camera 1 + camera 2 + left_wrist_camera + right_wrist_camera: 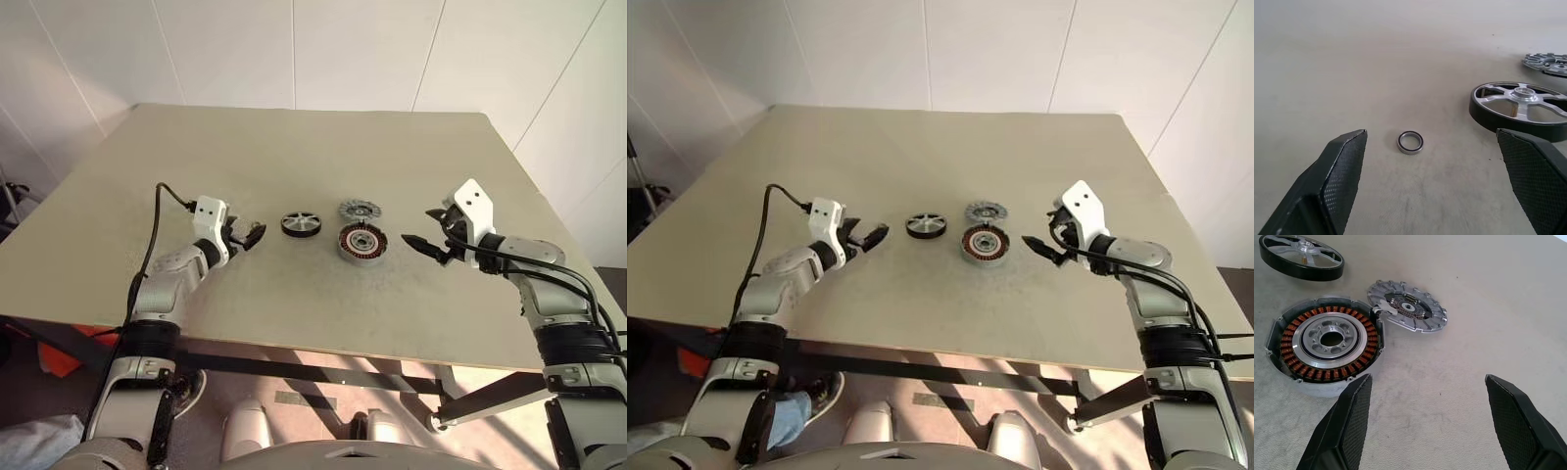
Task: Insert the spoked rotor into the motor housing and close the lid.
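Black-rimmed rotor (301,224) lies free on bench (294,147). Left hand (247,235) released beside it, right hand (423,243) released by housing (362,243). Risk: small ring (1410,142) between left fingers gets grabbed instead.

On the beige rectangular table (294,147), the black-rimmed spoked rotor (301,223) lies left of the round silver motor housing with copper coils (362,243), apart from it. The grey ribbed metal lid (360,209) lies flat just behind the housing, its edge touching the housing rim. A tiny metal ring (1410,142) lies on the table left of the rotor, between rotor and left gripper (251,235). Right gripper (423,241) sits right of the housing, apart.
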Robot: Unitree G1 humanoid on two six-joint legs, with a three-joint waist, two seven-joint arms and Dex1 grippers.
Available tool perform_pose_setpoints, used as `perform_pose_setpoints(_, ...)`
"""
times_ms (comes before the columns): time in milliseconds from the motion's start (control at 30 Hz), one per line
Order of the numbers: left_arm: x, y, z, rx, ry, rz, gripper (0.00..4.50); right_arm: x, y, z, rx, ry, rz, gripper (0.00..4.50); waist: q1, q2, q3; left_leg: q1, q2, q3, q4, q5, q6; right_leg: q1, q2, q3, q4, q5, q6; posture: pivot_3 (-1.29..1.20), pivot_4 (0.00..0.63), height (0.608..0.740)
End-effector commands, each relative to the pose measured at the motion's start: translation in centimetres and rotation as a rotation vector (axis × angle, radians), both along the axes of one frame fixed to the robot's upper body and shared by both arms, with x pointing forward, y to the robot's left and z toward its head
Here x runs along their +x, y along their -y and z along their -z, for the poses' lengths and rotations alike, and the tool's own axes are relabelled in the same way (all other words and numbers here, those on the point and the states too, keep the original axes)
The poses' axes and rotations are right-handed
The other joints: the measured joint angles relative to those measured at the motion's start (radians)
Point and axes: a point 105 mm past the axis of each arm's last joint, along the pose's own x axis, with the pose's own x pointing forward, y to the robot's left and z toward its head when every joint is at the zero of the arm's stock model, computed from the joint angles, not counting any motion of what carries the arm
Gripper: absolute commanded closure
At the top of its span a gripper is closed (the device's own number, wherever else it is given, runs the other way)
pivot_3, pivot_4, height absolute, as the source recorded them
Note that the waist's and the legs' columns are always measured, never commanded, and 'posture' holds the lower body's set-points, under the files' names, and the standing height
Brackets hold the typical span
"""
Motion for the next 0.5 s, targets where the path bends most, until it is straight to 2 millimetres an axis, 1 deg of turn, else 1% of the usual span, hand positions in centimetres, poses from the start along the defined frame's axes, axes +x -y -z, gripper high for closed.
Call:
perform_pose_setpoints(33,1.1,0.0,-0.4,0.059,0.006,-0.043,0.04,0.4,-0.2,-1.5,0.003,0.060,-0.009,0.36,0.000,0.000,0.000,0.000,0.000,0.000,0.000,0.000,0.000,0.000,0.000,0.000,0.000,0.000,0.000,0.00,0.000,0.740)
perform_pose_setpoints(200,1.8,0.2,0.3,0.122,-0.028,-0.075,0.04,0.3,-0.3,-1.4,0.008,0.060,-0.005,0.36,0.001,0.000,0.000,0.000,0.000,0.000,0.000,0.000,0.000,0.000,0.000,0.000,0.000,0.000,0.000,0.00,0.000,0.740)
perform_pose_setpoints(500,2.6,1.7,-0.1,0.134,-0.041,-0.077,0.04,0.4,-0.5,-1.3,0.013,0.061,-0.006,0.36,0.002,-0.001,0.001,0.000,0.000,0.000,0.000,0.000,0.000,0.000,0.000,0.000,0.000,0.000,0.000,0.00,0.000,0.740)
